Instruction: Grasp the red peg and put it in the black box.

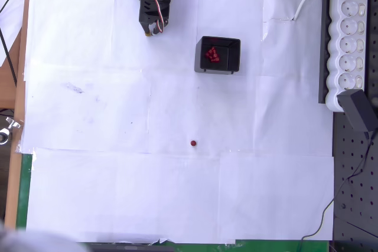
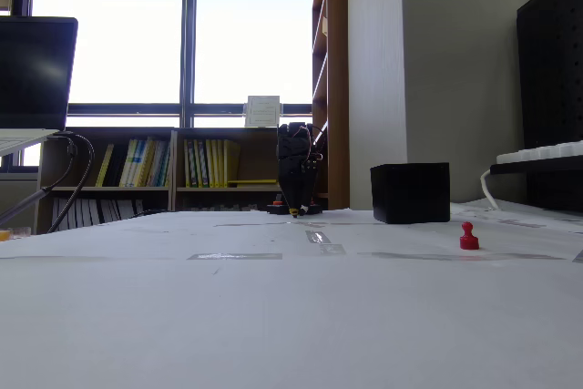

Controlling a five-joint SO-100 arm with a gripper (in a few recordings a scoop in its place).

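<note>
A tiny red peg (image 1: 193, 143) stands alone on the white paper, below the middle of the overhead view; the fixed view shows the red peg (image 2: 469, 237) upright at the right. The black box (image 1: 218, 55) sits above it with a clump of several red pegs inside; in the fixed view the black box (image 2: 410, 193) stands behind the peg. My gripper (image 1: 152, 30) hangs folded near the arm's base at the top, left of the box and far from the peg, tips down close to the paper. In the fixed view the gripper (image 2: 295, 213) looks shut, nothing in it.
A long white power strip (image 1: 347, 42) lies along the right edge, with a black adapter (image 1: 359, 110) and cables below it. White paper (image 1: 118, 175) covers the table. A wooden table edge (image 1: 16, 116) runs down the left.
</note>
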